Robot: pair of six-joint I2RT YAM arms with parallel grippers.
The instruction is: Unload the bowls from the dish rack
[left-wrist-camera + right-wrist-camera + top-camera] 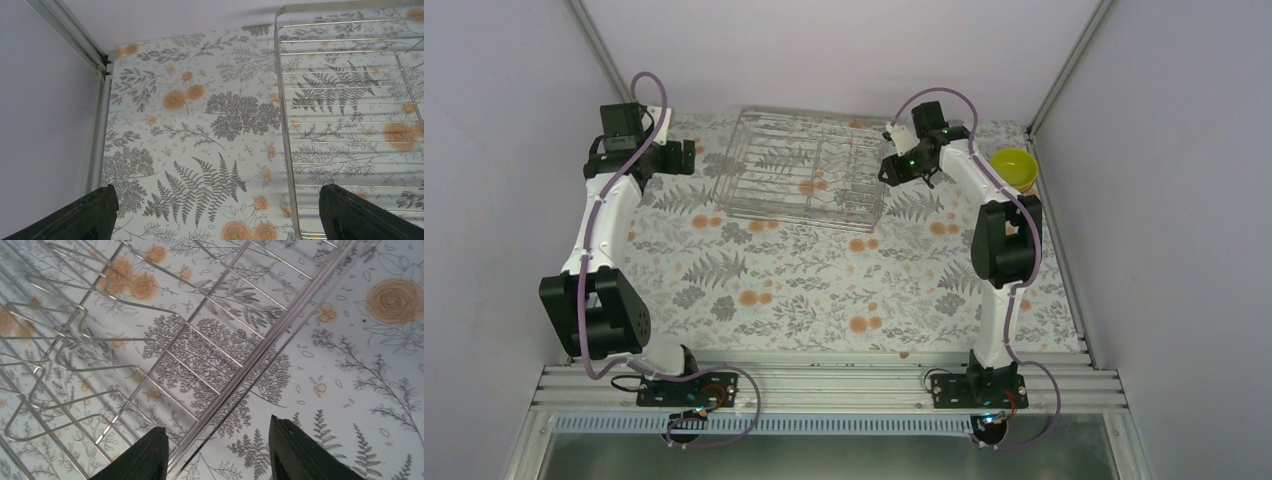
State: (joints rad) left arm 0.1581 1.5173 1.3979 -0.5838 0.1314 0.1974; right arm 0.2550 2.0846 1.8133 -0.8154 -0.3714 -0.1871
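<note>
The wire dish rack [804,165] lies at the back middle of the table with no bowl showing in it. A yellow bowl [1013,167] sits on the table at the back right corner. My right gripper [894,172] hovers over the rack's right edge [260,352], open, nothing between its fingers [295,450]. My left gripper [686,158] hangs just left of the rack, open and empty, its fingers [95,210] well above the table.
A floral cloth [824,280] covers the table. Grey walls with metal corner posts [75,40] close in the left, back and right. An aluminium rail [824,385] carries both arm bases at the near edge.
</note>
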